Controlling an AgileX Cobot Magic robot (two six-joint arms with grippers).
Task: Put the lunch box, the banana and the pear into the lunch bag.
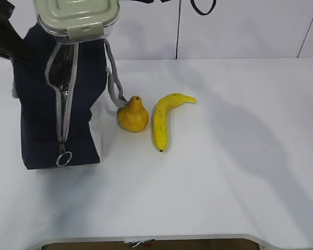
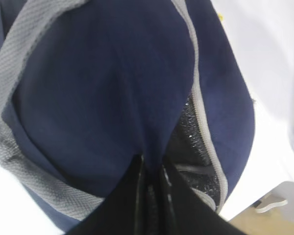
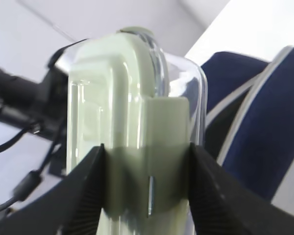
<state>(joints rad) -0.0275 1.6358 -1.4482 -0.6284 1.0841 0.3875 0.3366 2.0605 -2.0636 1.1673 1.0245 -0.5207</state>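
Over the white table (image 1: 240, 172), the lunch box (image 1: 77, 18) is held above the lunch bag (image 1: 39, 104).

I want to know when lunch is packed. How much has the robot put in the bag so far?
Nothing is clearly inside yet. The right gripper holds the lunch box at the top of the lunch bag, whose zipper is open. The left gripper pinches the bag's fabric. The pear and the banana lie on the table, waiting their turn.
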